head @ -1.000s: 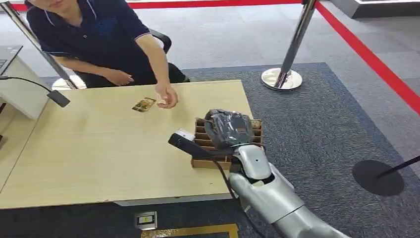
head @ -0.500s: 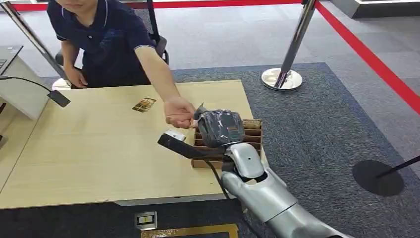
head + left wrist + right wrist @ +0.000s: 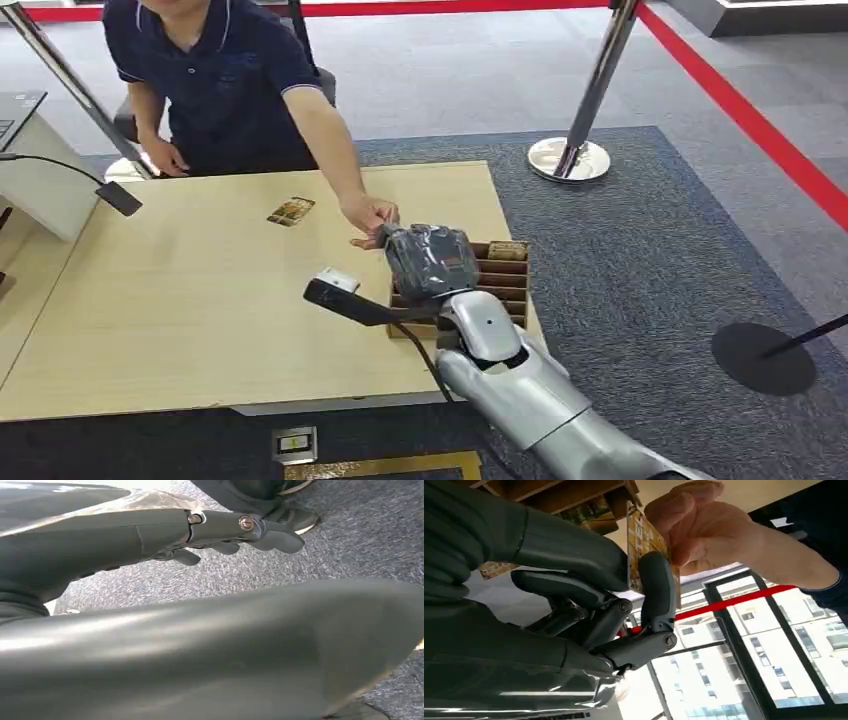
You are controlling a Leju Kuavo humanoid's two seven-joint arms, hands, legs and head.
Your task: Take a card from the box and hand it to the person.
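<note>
Right robot hand point(image 3: 574, 575) grips the card point(image 3: 644, 545) between thumb and a dark finger, and in the head view that robot hand point(image 3: 428, 258) sits at centre frame over the far-left corner of the box point(image 3: 500, 278). You can see the person's hand point(image 3: 694, 525) already pinching the card's far edge at upper centre of the right wrist view, so both hold it at once.

Watch the release: if you keep the fingers clamped while the person pulls, the card may bend or tear; if you let go before their pinch is firm, it could drop onto the bench point(image 3: 200, 300) or back among the slots. Moving the arm now might also knock the box.

Left robot hand point(image 3: 235, 530) hangs over grey carpet in the upper part of its wrist view, fingers stretched out and holding nothing.

Printing on the card is gold and too blurred to read. Another card point(image 3: 291, 211) lies on the bench, upper left of centre.
</note>
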